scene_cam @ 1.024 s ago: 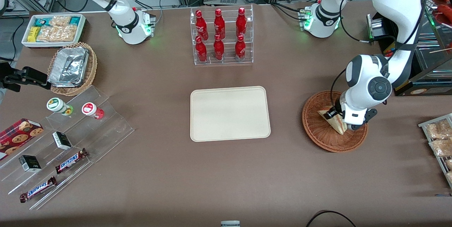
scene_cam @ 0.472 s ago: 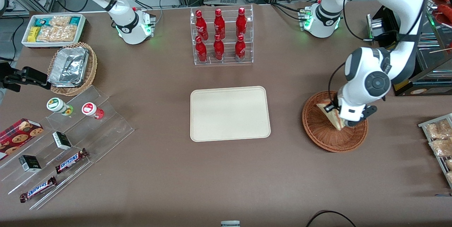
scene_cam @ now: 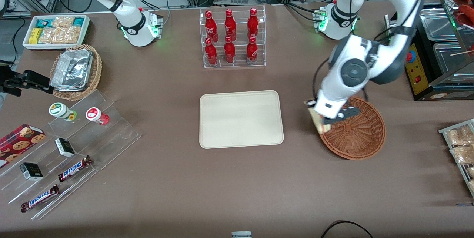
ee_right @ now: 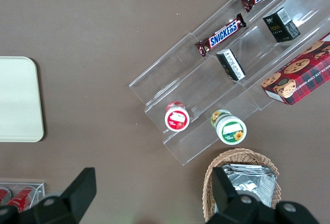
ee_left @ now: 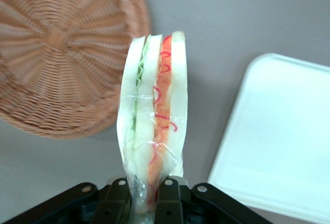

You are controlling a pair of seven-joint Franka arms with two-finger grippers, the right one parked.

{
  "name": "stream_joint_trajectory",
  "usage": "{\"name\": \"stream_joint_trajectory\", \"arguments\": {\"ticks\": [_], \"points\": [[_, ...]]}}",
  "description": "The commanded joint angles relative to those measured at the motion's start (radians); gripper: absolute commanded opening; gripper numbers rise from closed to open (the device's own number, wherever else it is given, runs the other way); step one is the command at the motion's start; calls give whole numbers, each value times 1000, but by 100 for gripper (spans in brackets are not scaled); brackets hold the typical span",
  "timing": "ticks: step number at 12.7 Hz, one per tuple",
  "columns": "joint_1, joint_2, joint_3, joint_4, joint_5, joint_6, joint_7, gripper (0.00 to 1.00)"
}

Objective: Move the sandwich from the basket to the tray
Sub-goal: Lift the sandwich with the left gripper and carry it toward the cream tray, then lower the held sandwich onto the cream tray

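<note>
The gripper (scene_cam: pixel 321 123), clamped on the sandwich (ee_left: pixel 153 126), has lifted it out of the basket (scene_cam: pixel 357 134) at right of frame; it now heads toward the tray (scene_cam: pixel 240 119) at centre

sandwich (ee_left: pixel 153 131): wrapped, upright in pincer (ee_left: pixel 143 199) | basket (scene_cam: pixel 355 130): empty | tray (scene_cam: pixel 240 119): bare

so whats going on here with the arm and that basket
The left arm's pincer is shut on a wrapped sandwich and holds it in the air over the basket rim nearest the tray. The basket has nothing in it and the tray is bare; the sandwich is not yet over the tray.
</note>
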Motion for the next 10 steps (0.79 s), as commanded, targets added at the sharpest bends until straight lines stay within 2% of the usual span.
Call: {"name": "stream_joint_trajectory", "arguments": {"ticks": [1,2,4,7,10], "points": [[2,99,-96,112,17,-21,-10,0],[-9,133,-130,146,28,-21,-8,0],[-122,216,-127,238,86,-27,-69,0],[-229,348,-127,364,225,-30,-212,0],[-292,449,-119,471,233,-37,-214,0]]}}
